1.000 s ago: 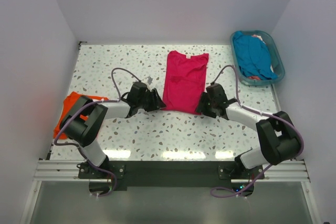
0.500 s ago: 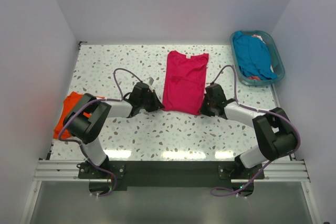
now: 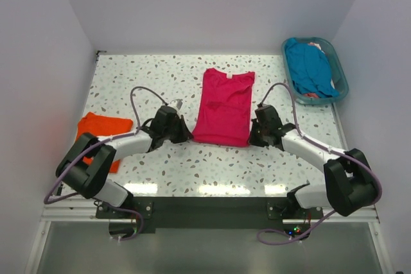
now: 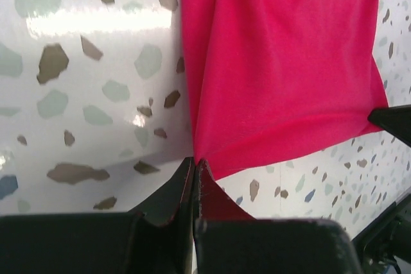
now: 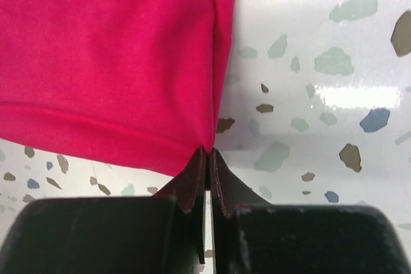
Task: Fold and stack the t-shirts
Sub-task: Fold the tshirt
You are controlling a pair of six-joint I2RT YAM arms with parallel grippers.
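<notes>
Left gripper and right gripper each clenching near hem corner of flat hot-pink cotton t-shirt, lying mid-way across speckled terrazzo tabletop. Shirt's long axis running straight away from both arms, collar at far end, hem being drawn back toward them. Wrist views showing fabric nipped between closed jaws. Overhead view hiding pinch, showing whole garment.

Table; pink tee, orange tee (basket too)
</notes>
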